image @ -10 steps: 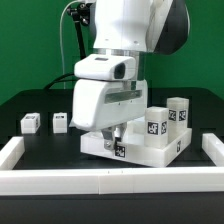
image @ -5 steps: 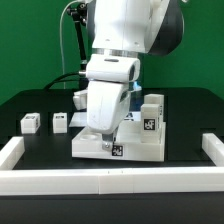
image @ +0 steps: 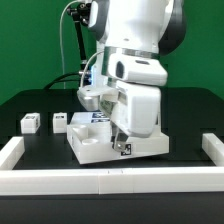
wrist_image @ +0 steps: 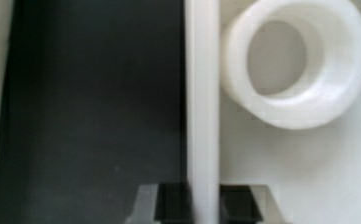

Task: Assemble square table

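The white square tabletop (image: 92, 143) lies on the black table in the middle of the exterior view, with a tag on its near side. My gripper (image: 121, 141) is shut on its raised rim near the middle of the front side. In the wrist view the thin white rim (wrist_image: 202, 90) runs straight between my two dark fingers (wrist_image: 170, 202), with my gripper (wrist_image: 202, 198) closed on it. A round white socket (wrist_image: 301, 60) of the slab shows beside the rim. Two small white tagged leg posts (image: 29, 122) (image: 60, 121) stand at the exterior view's left.
A long low white wall (image: 100, 181) borders the front, with raised ends at the left (image: 12, 150) and right (image: 212, 148). My arm's bulk hides the table behind the slab on the exterior view's right.
The tabletop has turned and slid toward the exterior view's left in my grip. My wrist has swung to the right, now covering the posts that stood at the right.
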{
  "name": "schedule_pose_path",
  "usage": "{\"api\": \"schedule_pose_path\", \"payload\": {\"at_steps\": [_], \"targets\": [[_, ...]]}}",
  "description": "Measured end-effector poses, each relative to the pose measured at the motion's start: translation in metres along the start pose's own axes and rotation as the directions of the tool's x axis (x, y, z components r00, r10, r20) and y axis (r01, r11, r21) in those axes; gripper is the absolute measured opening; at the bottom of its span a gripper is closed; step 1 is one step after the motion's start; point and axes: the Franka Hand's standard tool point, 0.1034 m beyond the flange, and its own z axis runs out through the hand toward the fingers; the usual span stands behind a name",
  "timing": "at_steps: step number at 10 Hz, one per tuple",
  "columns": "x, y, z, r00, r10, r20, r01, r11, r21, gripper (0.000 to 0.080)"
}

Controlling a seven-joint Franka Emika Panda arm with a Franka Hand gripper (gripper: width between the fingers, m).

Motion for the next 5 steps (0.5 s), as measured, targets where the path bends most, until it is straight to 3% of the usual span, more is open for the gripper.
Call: {"api": "schedule_pose_path", "payload": {"at_steps": [2,5], "targets": [[0.0096,0.0132,-0.0014,0.99,-0.14,0.008,0.14,0.99,0.019,0.0063],[0.0044,0.0093,0.0016,0.971,-0.239,0.016,0.239,0.971,0.026,0.0063]]}}
